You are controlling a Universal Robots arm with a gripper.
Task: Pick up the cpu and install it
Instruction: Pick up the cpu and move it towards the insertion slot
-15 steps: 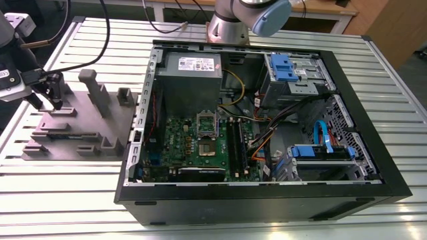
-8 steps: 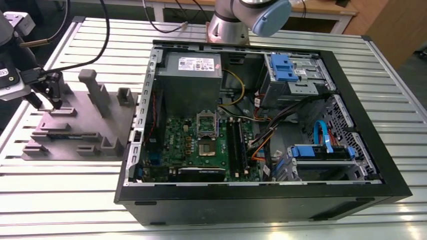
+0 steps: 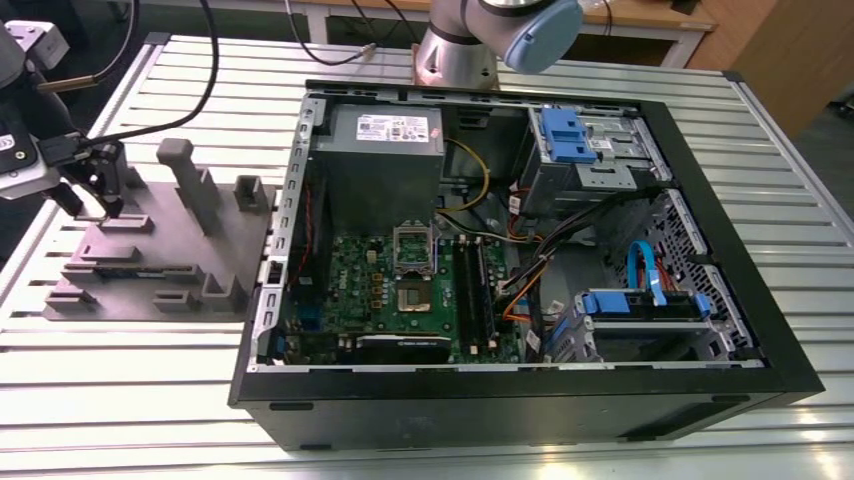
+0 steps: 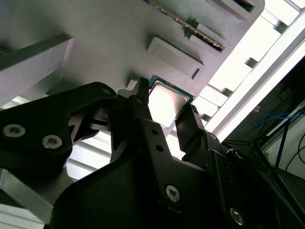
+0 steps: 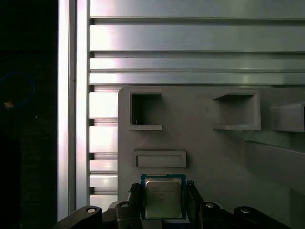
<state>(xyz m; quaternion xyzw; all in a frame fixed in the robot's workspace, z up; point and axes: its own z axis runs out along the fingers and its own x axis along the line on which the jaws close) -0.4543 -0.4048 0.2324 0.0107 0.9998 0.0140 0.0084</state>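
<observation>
The cpu (image 5: 163,198) – a small flat square chip with a smooth, pale silver metal top and a thin green rim – sits low against the matte grey plastic fixture (image 5: 214,152), between the black fingers (image 5: 193,202) of the end effector (image 5: 163,206). The fingers are closed against two opposite edges of the chip, which the second wrist view also shows, its top (image 4: 167,100) glaring white. Whether the chip has cleared the fixture's surface I cannot tell. Just beside it the fixture carries a shallow rectangular slot (image 5: 159,159) and, further off, two square moulded pockets (image 5: 145,112). In the exterior view the end effector (image 3: 91,205) is down on the fixture (image 3: 160,270), which has upright blocks and lies on the ribbed aluminium bench (image 3: 400,420) at the exterior view's left. Beside it lies an open black metal computer case (image 3: 534,400) – inside are a green motherboard (image 3: 360,290) with a square silver socket (image 3: 414,268), a grey power supply box (image 3: 387,135) and blue-clipped drive bays (image 3: 567,135).
</observation>
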